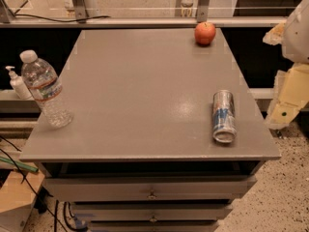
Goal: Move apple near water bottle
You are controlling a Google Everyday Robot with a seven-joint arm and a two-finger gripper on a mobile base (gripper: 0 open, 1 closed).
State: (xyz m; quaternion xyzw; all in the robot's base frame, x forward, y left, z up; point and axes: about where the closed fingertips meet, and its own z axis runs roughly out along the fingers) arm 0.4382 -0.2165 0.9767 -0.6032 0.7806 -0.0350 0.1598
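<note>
The red-orange apple (205, 33) sits at the far right corner of the grey table (145, 91). The clear water bottle (46, 89), with a white cap and a red-and-white label, stands tilted near the table's left edge, toward the front. My gripper (288, 76) shows as white and cream parts at the right edge of the view. It is off the table's right side, level with the space between the apple and the can, and touches nothing. The apple and the bottle are far apart, on opposite sides of the table.
A silver-blue drink can (224, 116) lies on its side near the table's right front edge. A small white pump bottle (17, 83) stands behind the water bottle, off the table's left side. Drawers (152, 190) sit below the tabletop. A rail (145, 21) runs behind.
</note>
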